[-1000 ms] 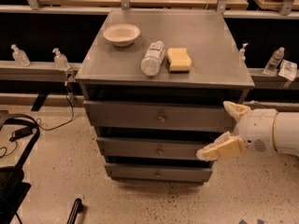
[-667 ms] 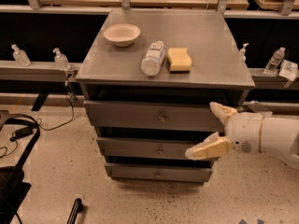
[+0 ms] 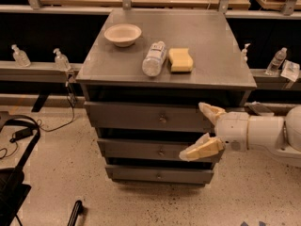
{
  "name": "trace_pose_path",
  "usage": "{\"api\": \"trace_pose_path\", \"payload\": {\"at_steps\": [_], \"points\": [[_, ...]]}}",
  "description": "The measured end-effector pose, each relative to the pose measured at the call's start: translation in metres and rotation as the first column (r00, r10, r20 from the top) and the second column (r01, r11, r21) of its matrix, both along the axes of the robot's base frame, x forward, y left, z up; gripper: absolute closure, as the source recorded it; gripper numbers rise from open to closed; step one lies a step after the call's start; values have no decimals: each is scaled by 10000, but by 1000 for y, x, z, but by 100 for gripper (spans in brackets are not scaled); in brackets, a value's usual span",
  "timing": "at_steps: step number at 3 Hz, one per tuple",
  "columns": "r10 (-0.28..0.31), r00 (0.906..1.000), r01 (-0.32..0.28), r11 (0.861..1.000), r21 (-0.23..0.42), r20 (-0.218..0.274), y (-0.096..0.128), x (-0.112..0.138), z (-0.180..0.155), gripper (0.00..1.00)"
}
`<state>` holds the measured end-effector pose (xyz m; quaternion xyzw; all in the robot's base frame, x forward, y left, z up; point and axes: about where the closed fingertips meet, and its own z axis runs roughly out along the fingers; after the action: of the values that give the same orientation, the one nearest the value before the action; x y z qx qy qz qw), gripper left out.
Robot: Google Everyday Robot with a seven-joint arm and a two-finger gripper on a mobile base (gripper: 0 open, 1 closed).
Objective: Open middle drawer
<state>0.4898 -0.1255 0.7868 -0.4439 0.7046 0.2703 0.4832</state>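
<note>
The middle drawer (image 3: 141, 149) is a grey front with a small round knob (image 3: 161, 152), set between a wider top front (image 3: 141, 117) and a narrower bottom front (image 3: 157, 174). All three fronts look pushed in. My gripper (image 3: 200, 130) reaches in from the right on a white arm (image 3: 263, 133). It is open, with one tan finger (image 3: 210, 111) over the top drawer's right end and the other finger (image 3: 200, 149) over the middle drawer's right end. The knob lies to the left of the lower finger, untouched.
On the cabinet top (image 3: 207, 36) sit a white bowl (image 3: 122, 34), a lying plastic bottle (image 3: 154, 58) and a yellow sponge (image 3: 181, 60). Small bottles (image 3: 61, 59) stand on ledges at both sides. A black stand (image 3: 19, 173) and cables occupy the floor at left.
My gripper has moved left across the drawer fronts, from the cabinet's right edge toward the centre, staying open. The drawers have not moved.
</note>
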Motion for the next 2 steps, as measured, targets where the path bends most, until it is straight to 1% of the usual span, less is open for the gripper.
{"api": "trace_pose_path", "payload": {"at_steps": [1, 2], "points": [[1200, 9912, -1209, 9926, 132, 556, 40, 20, -53, 0], [2147, 9730, -2105, 9760, -554, 845, 72, 46, -127, 0]]}}
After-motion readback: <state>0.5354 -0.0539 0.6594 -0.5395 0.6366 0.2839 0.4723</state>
